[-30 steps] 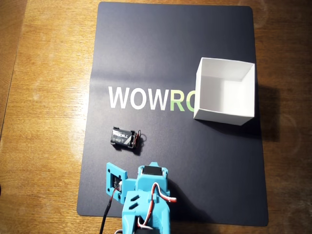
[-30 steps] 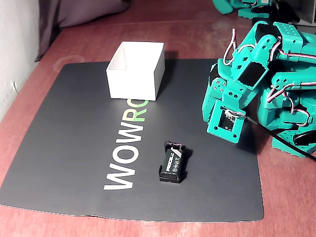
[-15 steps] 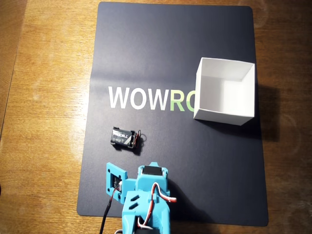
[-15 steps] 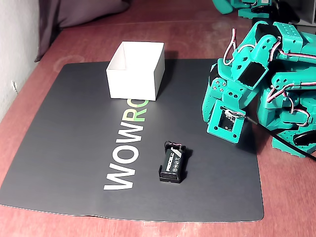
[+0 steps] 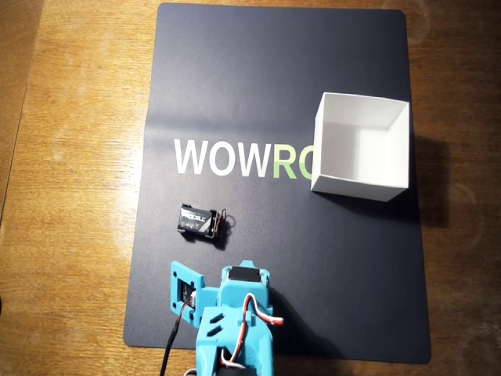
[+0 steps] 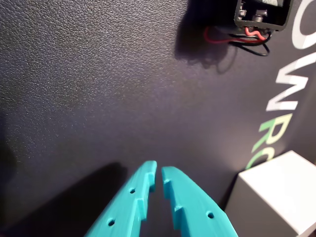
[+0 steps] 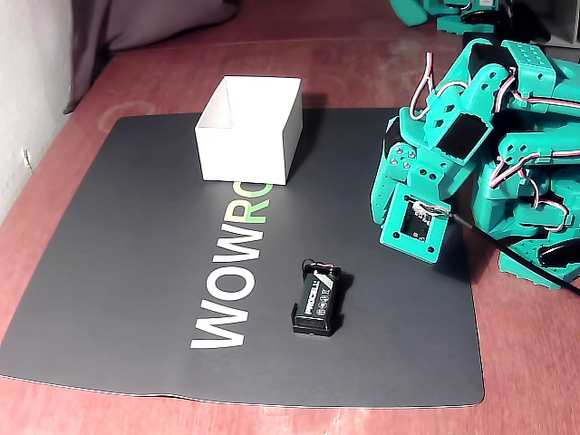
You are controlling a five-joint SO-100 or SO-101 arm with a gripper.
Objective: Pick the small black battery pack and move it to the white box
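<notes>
The small black battery pack (image 5: 197,220) lies flat on the dark mat (image 5: 235,78), just below the white letters "WOW" of the printed word (image 5: 239,157) in the overhead view, with its red and black wires (image 5: 225,222) curled at its right-hand end there. In the fixed view the battery pack (image 7: 319,300) shows a label reading PROCELL and sits to the right of the lettering, well apart from the white box (image 7: 249,128), which stands farther up the mat. The box is open at the top, with nothing seen inside, and in the overhead view it covers the end of the green letters, standing toward the mat's right side (image 5: 362,146). The teal arm (image 5: 233,325) is folded low at the bottom edge of the overhead view, near the battery pack but not touching it. In the wrist view the jaws (image 6: 159,178) enter from the bottom edge, their tips drawn nearly together with only a thin slit between them and nothing held; the battery pack (image 6: 261,12) shows at the top right of that view, and a corner of the box (image 6: 276,192) at the lower right. The mat rests on a wooden desk (image 5: 70,196).
</notes>
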